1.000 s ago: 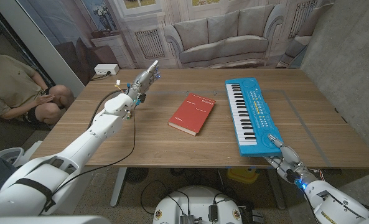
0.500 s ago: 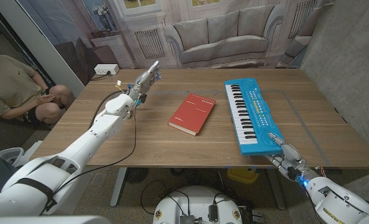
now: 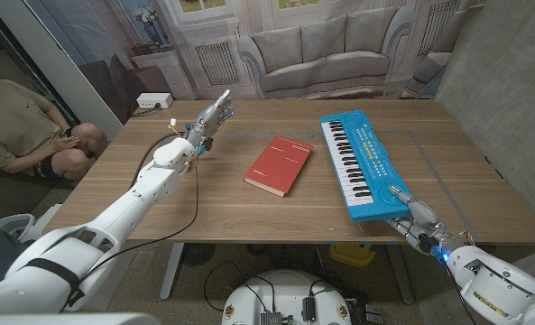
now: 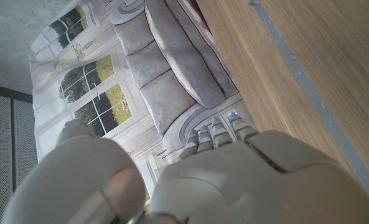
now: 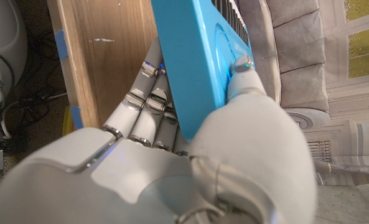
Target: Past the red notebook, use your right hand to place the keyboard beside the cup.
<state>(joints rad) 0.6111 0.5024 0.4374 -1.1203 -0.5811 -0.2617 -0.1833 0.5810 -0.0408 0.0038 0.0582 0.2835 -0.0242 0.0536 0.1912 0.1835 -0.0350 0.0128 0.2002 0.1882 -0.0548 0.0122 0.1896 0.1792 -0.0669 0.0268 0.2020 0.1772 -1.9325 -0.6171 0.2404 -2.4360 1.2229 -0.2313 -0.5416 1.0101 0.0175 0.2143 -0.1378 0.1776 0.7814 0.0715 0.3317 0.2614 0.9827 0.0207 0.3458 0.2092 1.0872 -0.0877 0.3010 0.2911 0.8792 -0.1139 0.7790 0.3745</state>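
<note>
A blue toy keyboard (image 3: pixel 361 164) lies on the right part of the wooden table (image 3: pixel 204 208), its near end over the front edge. My right hand (image 3: pixel 412 219) grips that near end, thumb on top and fingers under it; the right wrist view shows the same hold on the keyboard (image 5: pixel 203 62) by my right hand (image 5: pixel 190 155). A red notebook (image 3: pixel 279 164) lies at the table's middle, left of the keyboard. My left hand (image 3: pixel 210 116) is raised over the far left of the table with straight fingers, holding nothing; in its wrist view my left hand (image 4: pixel 221 180) shows from behind.
A person sits at the far left beyond the table (image 3: pixel 14 122). A white box (image 3: pixel 153 101) stands on the table's far left corner. A printed backdrop with a sofa (image 3: pixel 321 54) hangs behind the table. A cable (image 3: pixel 195 203) runs along my left arm.
The keyboard has swung a little, its far end shifting left toward the notebook, and its near end has risen slightly with my right hand. The left arm has not moved.
</note>
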